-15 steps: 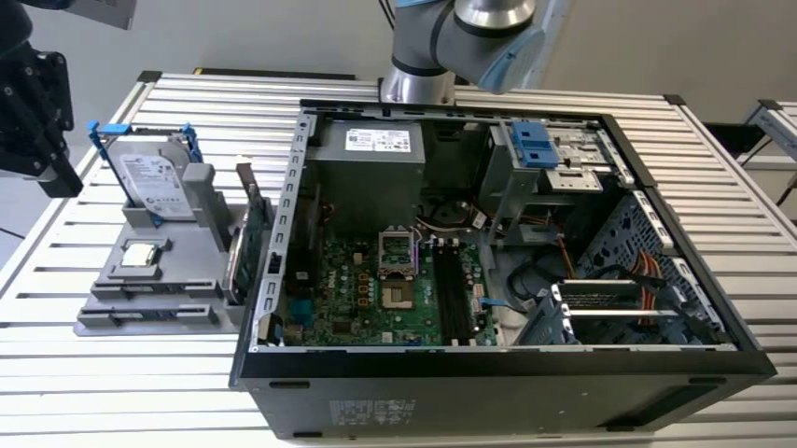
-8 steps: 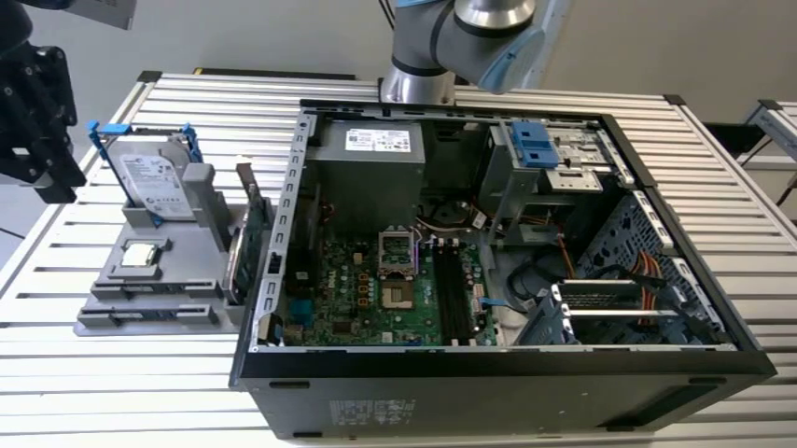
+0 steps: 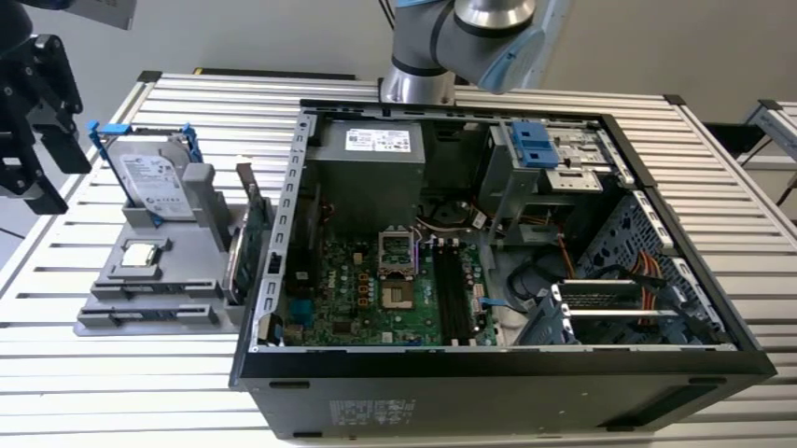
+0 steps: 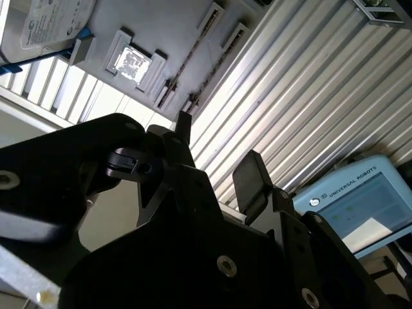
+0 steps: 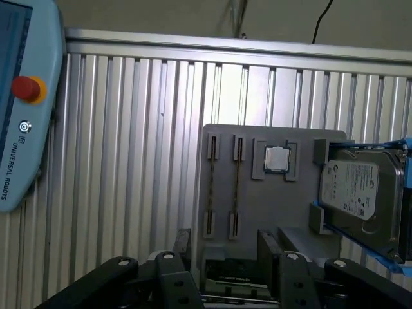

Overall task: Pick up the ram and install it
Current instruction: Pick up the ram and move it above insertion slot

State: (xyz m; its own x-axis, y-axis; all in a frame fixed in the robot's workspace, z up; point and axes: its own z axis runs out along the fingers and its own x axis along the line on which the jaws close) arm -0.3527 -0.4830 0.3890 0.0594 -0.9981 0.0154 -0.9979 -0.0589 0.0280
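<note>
Ram [image 5: 236, 187] stands on edge as a thin dark strip in a slot of the grey holder [image 5: 302, 212], straight out past the gripper [image 5: 224, 238] and apart from it. A second strip [image 5: 212, 187] like it sits in the slot just beside. In both wrist views the black fingers [image 5: 267, 251] stand apart with nothing between them, clear of the holder. Farther from the tool than the two strips, a square silver processor chip [image 5: 277, 158] lies flat in its own recess of the same holder. Beyond that, a silver hard drive [image 5: 360, 193] stands in a blue frame [image 3: 110, 127]. The holder rests on a slatted aluminium table [image 5: 129, 161], and off to one side of the gripper a pale blue teach pendant [image 5: 19, 96] with a red button [image 5: 27, 88] lies at the table's edge. In the exterior view, a green card with a metal bracket [image 3: 253, 238] stands upright on the far side of the holder from the gripper. Past it is the open computer case [image 3: 498, 373], lying on its side with the green motherboard [image 3: 373, 289] facing up, and the arm's base [image 3: 417, 84] rises behind the case.
</note>
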